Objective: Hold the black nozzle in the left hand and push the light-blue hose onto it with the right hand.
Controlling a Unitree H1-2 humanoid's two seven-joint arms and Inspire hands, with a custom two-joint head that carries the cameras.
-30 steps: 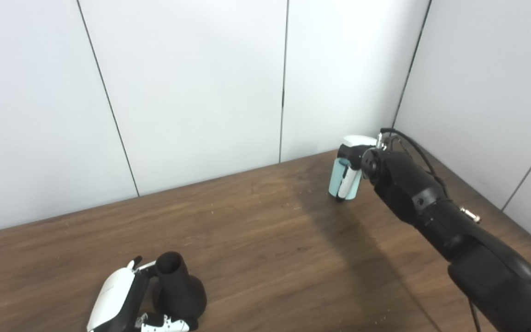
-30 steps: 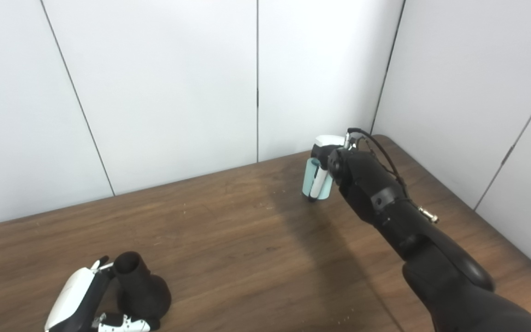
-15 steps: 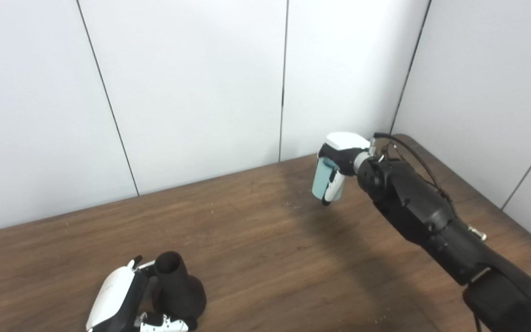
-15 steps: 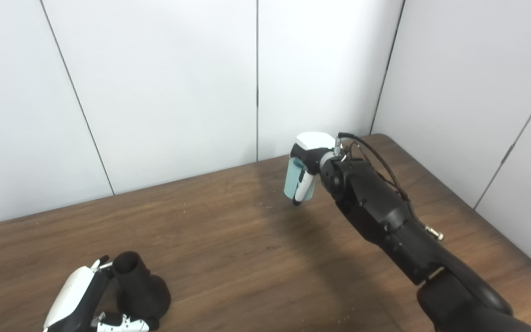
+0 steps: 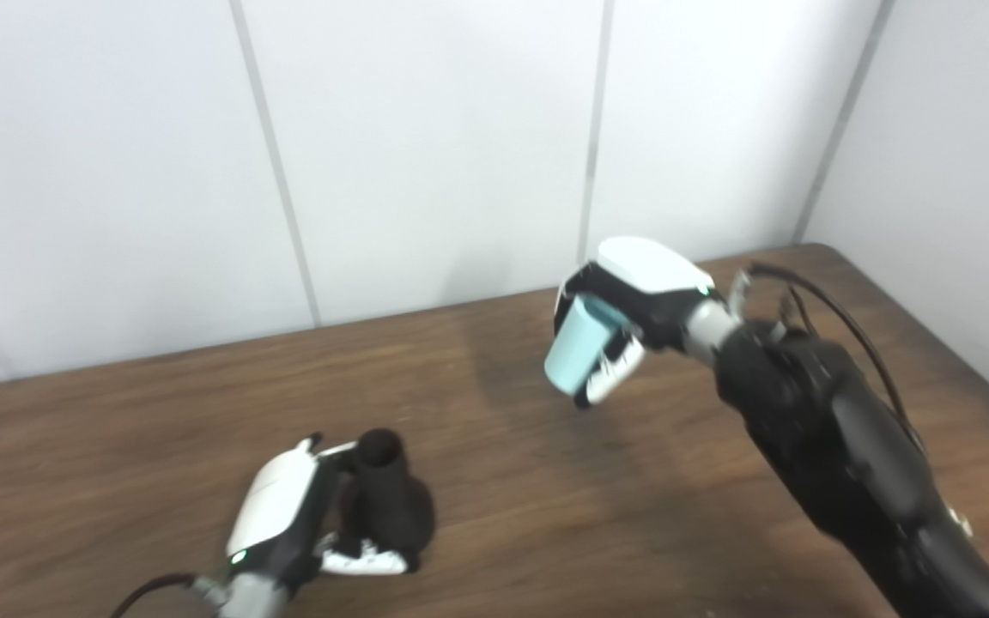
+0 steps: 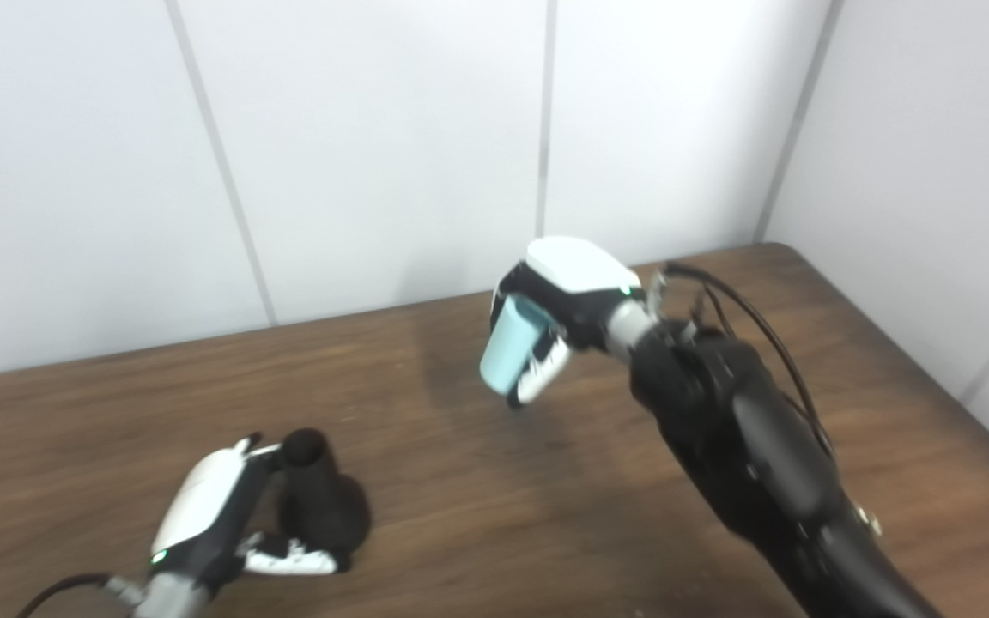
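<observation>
The black nozzle [image 5: 387, 505] stands upright on the brown table [image 5: 546, 515] at the lower left, its open neck facing up and its wide base down. My left hand [image 5: 288, 515] is wrapped around it, fingers curled about the base. A short light-blue hose [image 5: 573, 345] hangs tilted in the air above the table's middle, well to the right of the nozzle and apart from it. My right hand [image 5: 632, 300] is shut on the hose from the right, with its lower end sticking out below the fingers. Both views are slightly blurred.
White wall panels [image 5: 426, 146] close off the back and right side of the table. The table's far right corner [image 5: 812, 253] is rounded. A black cable [image 5: 838, 300] loops over my right forearm. Bare wood lies between the two hands.
The camera has swung, shifting the whole picture rightward. My right hand has carried the hose up and leftward, away from the back corner toward the table's middle. The left hand stays on the nozzle.
</observation>
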